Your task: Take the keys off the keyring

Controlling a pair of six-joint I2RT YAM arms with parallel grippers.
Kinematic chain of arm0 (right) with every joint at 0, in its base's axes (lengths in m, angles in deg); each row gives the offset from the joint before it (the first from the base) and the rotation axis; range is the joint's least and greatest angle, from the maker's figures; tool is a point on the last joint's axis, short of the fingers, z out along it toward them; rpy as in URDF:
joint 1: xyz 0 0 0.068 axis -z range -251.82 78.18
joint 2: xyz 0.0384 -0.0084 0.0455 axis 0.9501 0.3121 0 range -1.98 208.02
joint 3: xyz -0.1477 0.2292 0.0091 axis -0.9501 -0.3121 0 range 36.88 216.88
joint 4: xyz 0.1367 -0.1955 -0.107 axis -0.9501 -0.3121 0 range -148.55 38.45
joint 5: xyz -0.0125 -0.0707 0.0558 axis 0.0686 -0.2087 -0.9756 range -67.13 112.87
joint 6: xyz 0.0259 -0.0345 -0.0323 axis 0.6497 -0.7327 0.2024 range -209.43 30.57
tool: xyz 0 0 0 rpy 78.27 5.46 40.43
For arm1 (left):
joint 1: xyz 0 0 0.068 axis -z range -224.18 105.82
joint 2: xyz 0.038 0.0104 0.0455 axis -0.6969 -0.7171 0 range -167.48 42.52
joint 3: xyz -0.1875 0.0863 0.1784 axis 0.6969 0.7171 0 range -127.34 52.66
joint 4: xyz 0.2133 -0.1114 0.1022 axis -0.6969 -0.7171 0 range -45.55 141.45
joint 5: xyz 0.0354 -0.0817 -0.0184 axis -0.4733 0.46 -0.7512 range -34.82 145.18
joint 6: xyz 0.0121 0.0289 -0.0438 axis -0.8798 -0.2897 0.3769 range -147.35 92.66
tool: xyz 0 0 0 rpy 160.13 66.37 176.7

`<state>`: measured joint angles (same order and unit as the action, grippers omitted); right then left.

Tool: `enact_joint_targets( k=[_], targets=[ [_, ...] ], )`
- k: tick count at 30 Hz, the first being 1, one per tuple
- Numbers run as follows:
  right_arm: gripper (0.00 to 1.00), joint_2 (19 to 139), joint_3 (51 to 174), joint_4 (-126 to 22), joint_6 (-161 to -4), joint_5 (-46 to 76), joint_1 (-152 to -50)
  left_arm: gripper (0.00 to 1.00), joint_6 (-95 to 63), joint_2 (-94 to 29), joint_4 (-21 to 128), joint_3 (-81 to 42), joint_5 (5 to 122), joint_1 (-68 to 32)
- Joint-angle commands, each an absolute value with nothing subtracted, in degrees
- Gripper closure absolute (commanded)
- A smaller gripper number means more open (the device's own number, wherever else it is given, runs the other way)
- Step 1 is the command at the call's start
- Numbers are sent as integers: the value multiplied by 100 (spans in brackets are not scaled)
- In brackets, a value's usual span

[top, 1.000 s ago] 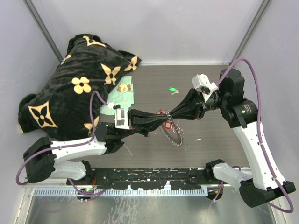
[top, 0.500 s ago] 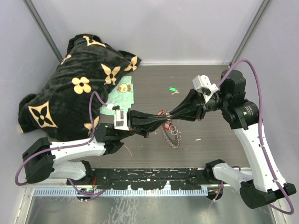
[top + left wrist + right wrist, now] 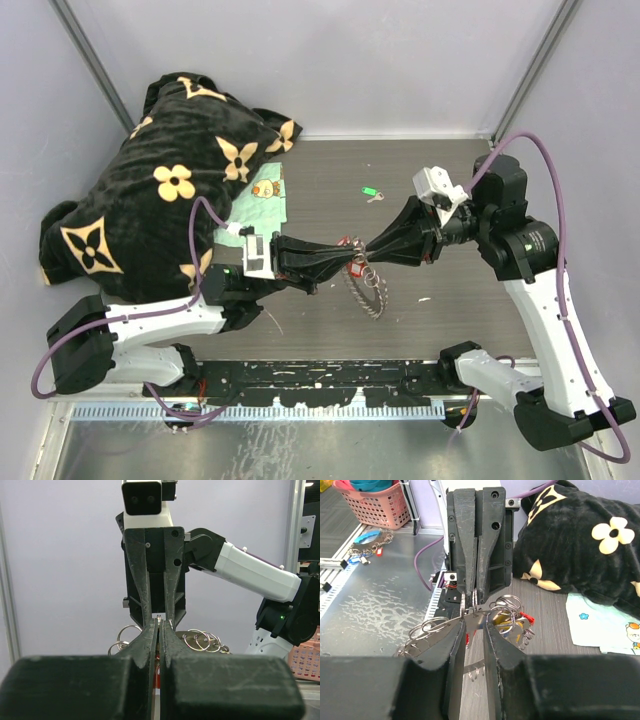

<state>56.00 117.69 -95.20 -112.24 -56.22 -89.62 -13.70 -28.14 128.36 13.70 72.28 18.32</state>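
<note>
The keyring (image 3: 368, 292), a grey bumpy loop, hangs between the two arms at mid table. My left gripper (image 3: 350, 262) is shut on a small split ring of the keyring (image 3: 158, 620). A red tag (image 3: 355, 268) shows just under its fingertips. My right gripper (image 3: 370, 253) faces it tip to tip. In the right wrist view its jaws (image 3: 475, 625) stand a little apart, with the ring's flat metal band (image 3: 427, 626) crossing the tips. Keys with yellow (image 3: 505, 622) and red (image 3: 527, 617) tags bunch to the right. A green-tagged key (image 3: 369, 191) lies loose on the table.
A black cushion with gold flowers (image 3: 170, 190) fills the back left, a mint cloth (image 3: 262, 200) beside it. A white speck (image 3: 424, 299) lies right of the keyring. Off the table, a pink basket (image 3: 375, 502) and another key bunch (image 3: 367, 550) show.
The right gripper's jaws have widened slightly and its wrist has hardly moved. The keyring's hanging loop has swung a little towards the left. The left gripper stays shut.
</note>
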Motion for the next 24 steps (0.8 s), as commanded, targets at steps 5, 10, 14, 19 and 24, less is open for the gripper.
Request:
enact_joint_targets(
  k=[5,10,14,19,24],
  targets=[
    [72,5519,11981,-9527,-11286,-5653,-8979,100,-1470,-2682,13337,1295,7113,1822],
    [72,5560,11963,-9403,-11192,-5469,-8980,100,-1414,-2701,13337,1273,7180,1822],
    [72,5575,11933,-9323,-11122,-5259,-8975,100,-1395,-2675,13345,1291,7225,1822],
    [70,5547,11961,-9336,-11113,-5301,-8938,100,-1405,-2634,13337,1354,7226,1817],
    [69,5585,11948,-9313,-11074,-5463,-8924,100,-1407,-2660,13337,1356,7241,1827]
  ],
)
